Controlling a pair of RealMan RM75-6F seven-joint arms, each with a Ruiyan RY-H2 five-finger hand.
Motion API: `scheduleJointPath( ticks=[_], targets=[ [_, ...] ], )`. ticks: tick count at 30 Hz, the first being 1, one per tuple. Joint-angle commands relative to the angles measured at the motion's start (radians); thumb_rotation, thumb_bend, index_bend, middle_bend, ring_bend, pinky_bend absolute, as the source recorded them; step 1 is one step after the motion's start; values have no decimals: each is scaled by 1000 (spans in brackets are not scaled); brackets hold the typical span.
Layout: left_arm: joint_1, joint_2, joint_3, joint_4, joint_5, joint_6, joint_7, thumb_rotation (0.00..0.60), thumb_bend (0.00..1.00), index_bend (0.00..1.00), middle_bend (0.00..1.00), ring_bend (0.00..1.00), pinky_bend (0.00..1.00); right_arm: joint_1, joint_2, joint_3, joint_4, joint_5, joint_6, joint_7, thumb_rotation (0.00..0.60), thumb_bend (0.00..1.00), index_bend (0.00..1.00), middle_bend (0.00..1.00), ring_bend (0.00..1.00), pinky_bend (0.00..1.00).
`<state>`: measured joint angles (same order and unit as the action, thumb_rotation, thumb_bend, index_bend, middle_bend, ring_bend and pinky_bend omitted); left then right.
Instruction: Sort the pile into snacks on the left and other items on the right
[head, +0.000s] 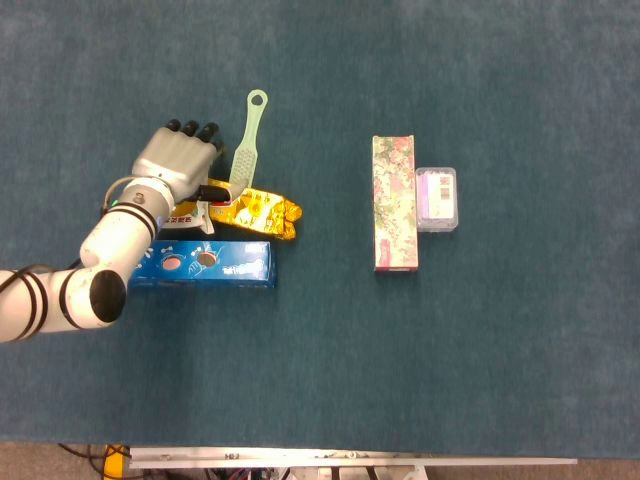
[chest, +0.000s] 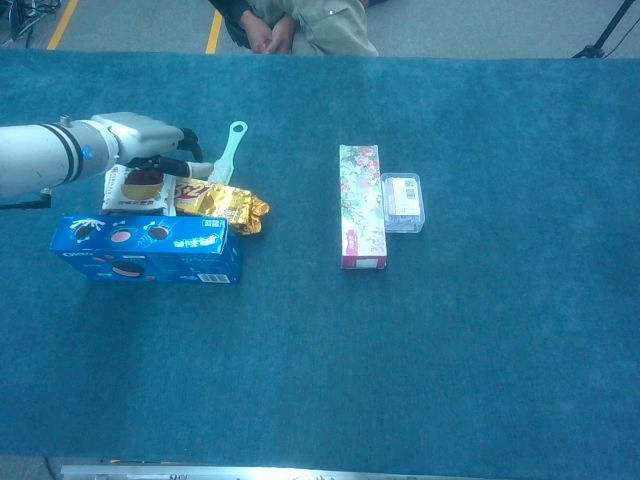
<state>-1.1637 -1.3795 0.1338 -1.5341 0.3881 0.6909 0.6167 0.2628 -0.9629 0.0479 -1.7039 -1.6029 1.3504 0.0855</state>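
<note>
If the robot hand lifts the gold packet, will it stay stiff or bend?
The gold packet looks crinkled and foil-like, so it will probably flex and sag. Its shiny surface may be slippery. It seems light, and it lies against the green brush, so lifting could disturb that.

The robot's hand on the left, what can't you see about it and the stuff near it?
- Left hand: whether its fingers touch the green brush; head view shows only its back.
- White snack pack: mostly hidden under the hand in head view.
- Right hand: outside both views.
- Clear box: label too small to read.
</note>
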Motion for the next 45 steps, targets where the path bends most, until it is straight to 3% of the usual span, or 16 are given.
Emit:
scheduleJointPath(
  ticks=[1, 14, 30, 37, 45],
  targets=[
    [-7, -10, 4, 0, 2, 4, 5, 0, 260, 172, 11, 0, 70, -1, 1, 0, 0, 1, 1, 1, 600, 10, 476, 421, 350, 466],
    [-25, -31, -18, -19, 24, -4, -26, 0, 260, 195, 14, 0, 70, -6, 3, 0, 9, 7, 4, 12, 600, 9, 476, 421, 350, 466],
    [-24, -65, -101, -47, 108, 8, -120, 0, 260, 195, 20, 0, 70, -9, 2, 2, 13, 9, 6, 18, 600, 10, 476, 421, 351, 466],
    [26, 28, -135, -148, 195, 92, -183, 0, 260, 195, 27, 0, 70, 21, 13, 4, 4, -19, -25, 14, 600, 11, 475, 421, 351, 466],
    [167, 168, -146, -278, 349, 270, -278, 0, 260, 172, 37, 0, 70, 104, 27, 8, -13, -97, -104, -13, 600, 10, 446, 414, 344, 466]
  ],
)
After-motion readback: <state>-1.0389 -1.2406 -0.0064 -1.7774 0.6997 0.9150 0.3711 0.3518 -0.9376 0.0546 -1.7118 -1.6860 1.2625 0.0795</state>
